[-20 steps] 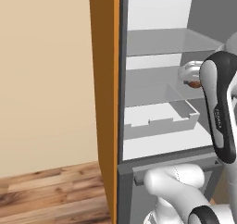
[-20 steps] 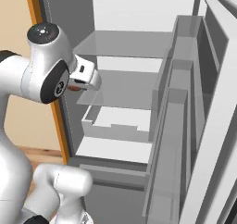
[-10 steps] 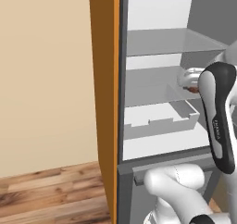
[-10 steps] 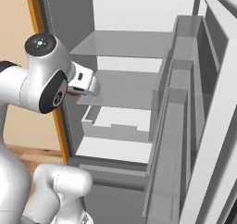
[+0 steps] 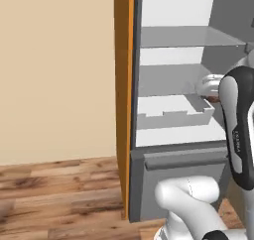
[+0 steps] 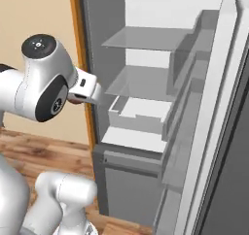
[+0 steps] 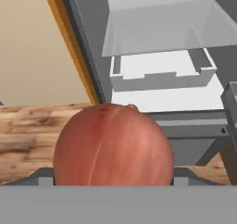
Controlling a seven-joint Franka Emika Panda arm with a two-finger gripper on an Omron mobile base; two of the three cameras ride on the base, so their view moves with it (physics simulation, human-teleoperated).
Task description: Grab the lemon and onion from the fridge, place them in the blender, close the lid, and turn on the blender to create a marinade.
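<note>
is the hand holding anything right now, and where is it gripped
Yes. The hand holds a round reddish-brown onion, gripped low on its two sides between the fingers, in front of the open grey fridge.

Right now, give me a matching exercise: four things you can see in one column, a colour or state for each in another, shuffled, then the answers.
Things:
1. onion
2. fridge
3. white drawer
4. wood floor

States:
A. stands open, glass shelves bare
B. brown planks
C. reddish-brown, held close in front of the hand camera
D. sits under a glass shelf, nothing in it

Pairs: 1-C, 2-A, 3-D, 4-B
</note>
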